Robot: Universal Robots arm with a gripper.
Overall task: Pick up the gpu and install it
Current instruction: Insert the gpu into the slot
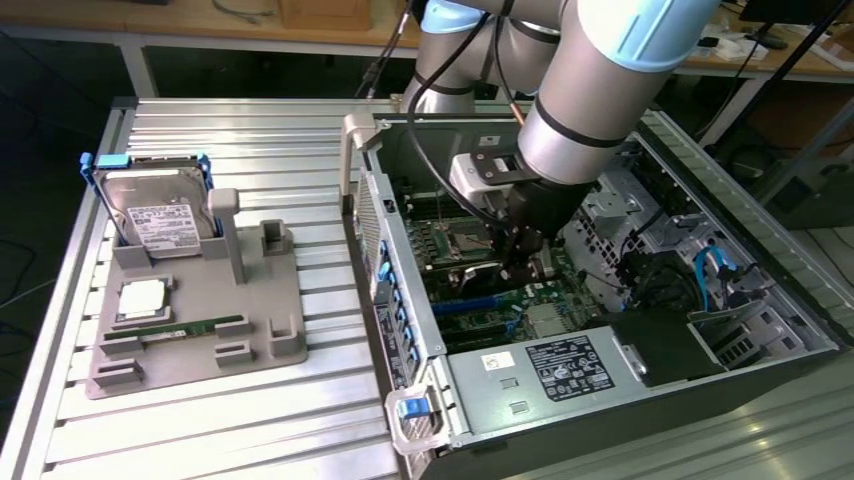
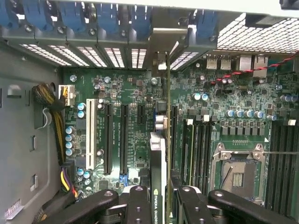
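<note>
Install step, centre of the exterior view: the end effector clamps the gpu edge-on over the motherboard; seating likely needs slot alignment.

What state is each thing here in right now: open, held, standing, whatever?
gripper: shut on the graphics card
graphics card: held on edge over the motherboard
computer case: side open
hard drive: upright in the grey holder
memory stick: resting in the holder
</note>
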